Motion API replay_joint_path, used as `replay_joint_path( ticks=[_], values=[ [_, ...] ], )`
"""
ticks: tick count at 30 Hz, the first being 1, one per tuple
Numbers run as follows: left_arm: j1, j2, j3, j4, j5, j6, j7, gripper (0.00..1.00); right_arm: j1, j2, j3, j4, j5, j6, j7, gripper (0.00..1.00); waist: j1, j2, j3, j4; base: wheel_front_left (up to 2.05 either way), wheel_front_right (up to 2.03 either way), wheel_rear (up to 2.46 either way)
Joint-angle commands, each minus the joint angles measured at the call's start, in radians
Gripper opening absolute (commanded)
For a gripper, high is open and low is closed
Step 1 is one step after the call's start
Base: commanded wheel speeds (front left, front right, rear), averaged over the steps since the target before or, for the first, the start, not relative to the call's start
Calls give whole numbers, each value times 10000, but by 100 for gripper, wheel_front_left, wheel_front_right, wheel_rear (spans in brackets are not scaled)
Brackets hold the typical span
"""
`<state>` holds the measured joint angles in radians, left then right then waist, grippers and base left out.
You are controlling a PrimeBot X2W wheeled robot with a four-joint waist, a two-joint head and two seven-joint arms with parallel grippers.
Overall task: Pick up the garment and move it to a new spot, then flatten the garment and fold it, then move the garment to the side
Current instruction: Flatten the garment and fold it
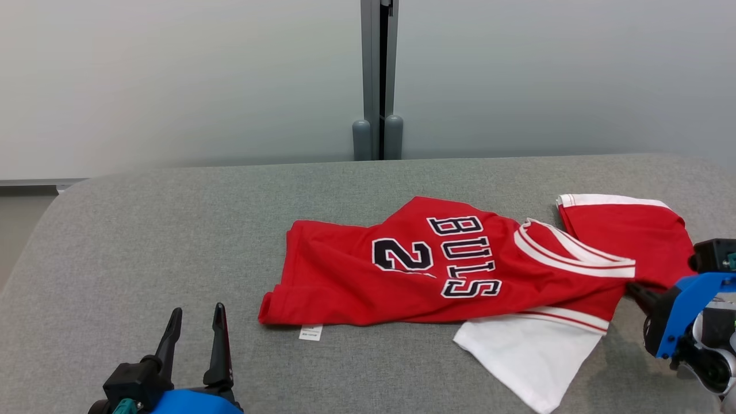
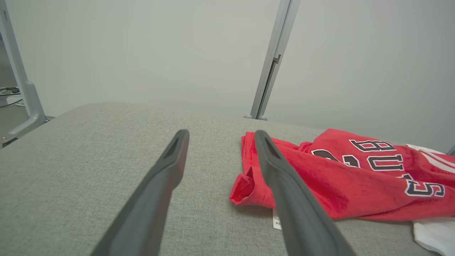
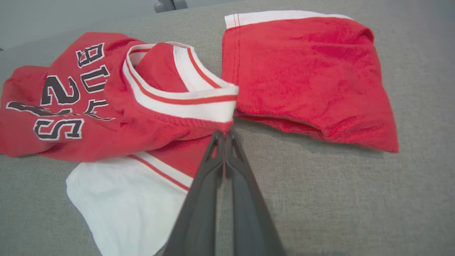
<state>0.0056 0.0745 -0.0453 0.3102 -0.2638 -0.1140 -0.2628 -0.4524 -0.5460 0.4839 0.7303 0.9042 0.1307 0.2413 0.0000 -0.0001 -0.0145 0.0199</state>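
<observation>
The right claw (image 3: 224,137) is shut tight, pinching the red shirt (image 1: 460,270) near its collar, and the left claw (image 1: 197,311) is wide open by the grey mat (image 1: 144,241).

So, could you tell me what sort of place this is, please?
Probably an indoor lab or office test area: a grey fabric-covered worktop, plain pale partition panels joined by a metal post, and a red jersey laid out.

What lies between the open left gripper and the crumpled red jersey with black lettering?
Bare grey fabric surface separates left gripper and red jersey, per the head view.
</observation>
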Motion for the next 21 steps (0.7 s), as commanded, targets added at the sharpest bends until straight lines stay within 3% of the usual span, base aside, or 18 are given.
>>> replay_joint_path(
  ticks=[1, 2, 3, 4, 11, 15, 21],
  values=[
    [-120, -5, 15, 50, 56, -28, -28, 100, -246, 18, -107, 193, -251, 1, -424, 0, 0, 1, 37, -20, 0, 0, 0],
    [-140, 1, 19, 79, 65, -34, -28, 100, -385, 124, -168, 278, -417, 1, -753, 13, 0, 1, 50, -28, 0, 0, 0],
    [-169, -5, 16, 99, 75, -41, -27, 100, -499, 206, -278, 428, -542, 1, -1118, 46, 0, 1, 59, -28, 0, 0, 0],
    [-195, -10, 1, 122, 87, -49, -28, 100, -543, 267, -305, 614, -747, 0, -1394, 100, 0, 1, 61, -14, 0, 0, 0],
    [-169, -8, 39, 248, 83, -93, -28, 100, -885, 840, -570, 867, -1734, 1, -3495, 100, 0, 1, -75, 44, 0, 0, 0],
    [-22, 20, 141, 241, 53, -94, -28, 100, -544, 1158, -598, 126, -2071, 1, -4556, 100, 0, 1, -223, -5, 0, 0, 0],
    [82, 18, 236, 197, 50, -114, -27, 100, 449, 1498, -835, -1501, -2522, 1, -5040, 100, 0, 1, -385, -193, 0, 0, 0]
  ],
)
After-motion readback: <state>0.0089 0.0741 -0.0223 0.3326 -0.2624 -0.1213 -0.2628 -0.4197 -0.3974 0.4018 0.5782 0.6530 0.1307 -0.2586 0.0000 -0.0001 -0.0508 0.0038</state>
